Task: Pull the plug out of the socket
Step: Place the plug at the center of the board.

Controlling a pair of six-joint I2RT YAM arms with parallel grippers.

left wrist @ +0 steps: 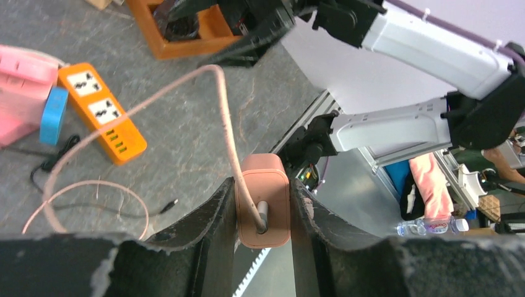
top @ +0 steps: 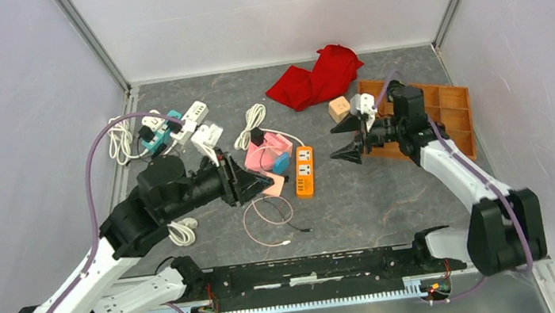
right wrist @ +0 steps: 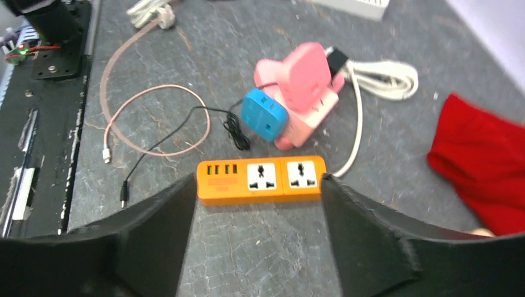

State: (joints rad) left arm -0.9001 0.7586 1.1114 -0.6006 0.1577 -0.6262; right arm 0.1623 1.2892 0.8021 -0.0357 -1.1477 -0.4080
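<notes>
My left gripper is shut on a salmon-pink plug, its flat sides pressed between both fingers. The plug's pink cable arcs down to a loop on the table. In the top view the left gripper hangs just left of the orange socket strip. Both sockets of the strip are empty, and the plug is apart from it. My right gripper is open above the table with nothing between its fingers, and the strip shows beyond them. From above, the right gripper sits to the strip's right.
A pink power strip with a blue adapter lies beside the orange one. A red cloth and an orange tray sit at the back right, with a wooden block between them. White strips and cords lie back left. A black cable lies on the table.
</notes>
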